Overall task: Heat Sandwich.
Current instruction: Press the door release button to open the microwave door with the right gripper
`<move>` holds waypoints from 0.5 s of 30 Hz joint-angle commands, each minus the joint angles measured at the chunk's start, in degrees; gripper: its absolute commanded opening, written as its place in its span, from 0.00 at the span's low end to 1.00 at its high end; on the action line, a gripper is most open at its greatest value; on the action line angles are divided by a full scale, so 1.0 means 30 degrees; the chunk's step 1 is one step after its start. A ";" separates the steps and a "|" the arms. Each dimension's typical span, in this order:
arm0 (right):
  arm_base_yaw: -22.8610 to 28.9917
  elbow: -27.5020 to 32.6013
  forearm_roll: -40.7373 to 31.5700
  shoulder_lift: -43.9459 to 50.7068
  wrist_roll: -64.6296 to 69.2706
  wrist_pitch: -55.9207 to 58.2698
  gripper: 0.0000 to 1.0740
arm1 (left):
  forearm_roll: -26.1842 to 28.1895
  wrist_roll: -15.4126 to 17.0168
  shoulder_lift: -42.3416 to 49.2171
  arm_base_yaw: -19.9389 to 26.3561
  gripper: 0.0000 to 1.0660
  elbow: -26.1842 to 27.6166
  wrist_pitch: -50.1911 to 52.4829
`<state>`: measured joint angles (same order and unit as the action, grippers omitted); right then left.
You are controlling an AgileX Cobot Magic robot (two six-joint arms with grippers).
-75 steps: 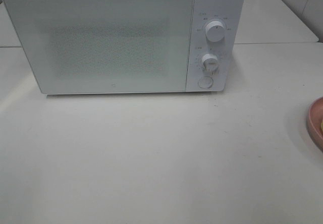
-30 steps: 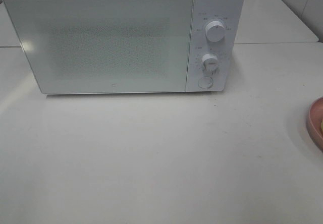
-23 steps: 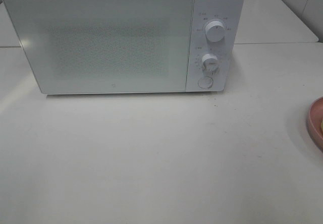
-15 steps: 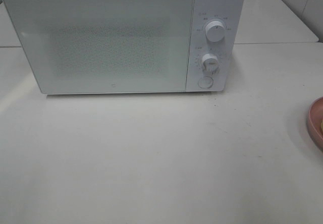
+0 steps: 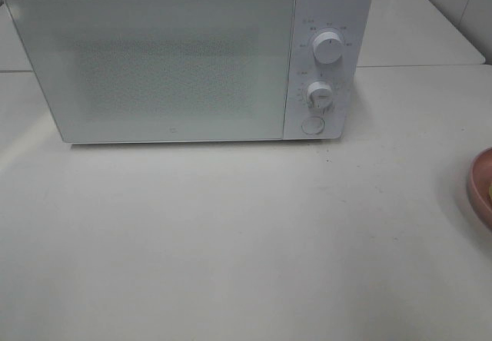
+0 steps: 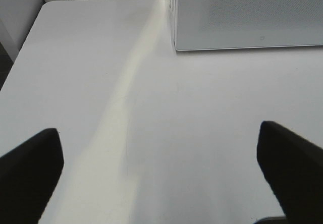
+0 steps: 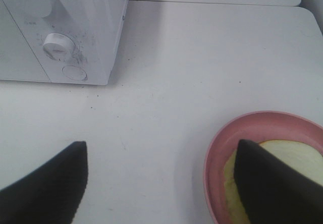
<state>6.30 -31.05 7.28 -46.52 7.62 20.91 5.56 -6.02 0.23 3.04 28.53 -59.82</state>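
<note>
White worktop (image 5: pixel 246 241), closed microwave (image 5: pixel 154 64) at back. Sandwich (image 7: pixel 298 156) on pink plate (image 7: pixel 214 158), partly behind one finger of right hand (image 7: pixel 159 183), which is spread, empty. Left hand (image 6: pixel 161 176) spread wide, well apart.

Tally: 1 microwave (image 5: pixel 177 64) w/ 2 knobs (image 5: pixel 328 50) + 1 round button (image 5: pixel 312 125), all ahead of the right tool (image 7: pixel 161 158); 1 pink plate (image 7: pixel 218 151) w/ 1 sandwich (image 7: pixel 300 156) just beside that tool; 2 tools total, incl. the left tool (image 6: pixel 159 146).
</note>
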 commanded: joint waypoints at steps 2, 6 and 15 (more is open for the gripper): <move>-0.0115 -0.0095 0.0000 -0.0993 -0.0038 -0.1471 0.71 | 0.0019 0.0057 0.0516 -0.0019 0.95 -0.0038 0.0286; -0.0115 -0.0095 0.0000 -0.2292 0.0000 -0.3132 0.71 | 0.0019 0.0057 0.0516 -0.0019 0.95 -0.0038 0.0286; -0.0038 -0.0076 0.0000 -0.5558 0.0000 -0.8308 0.71 | 0.0019 0.0057 0.0516 -0.0019 0.95 -0.0038 0.0286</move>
<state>6.30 -31.05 7.28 -62.85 7.68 -1.72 5.56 -6.02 0.23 3.04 28.53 -59.82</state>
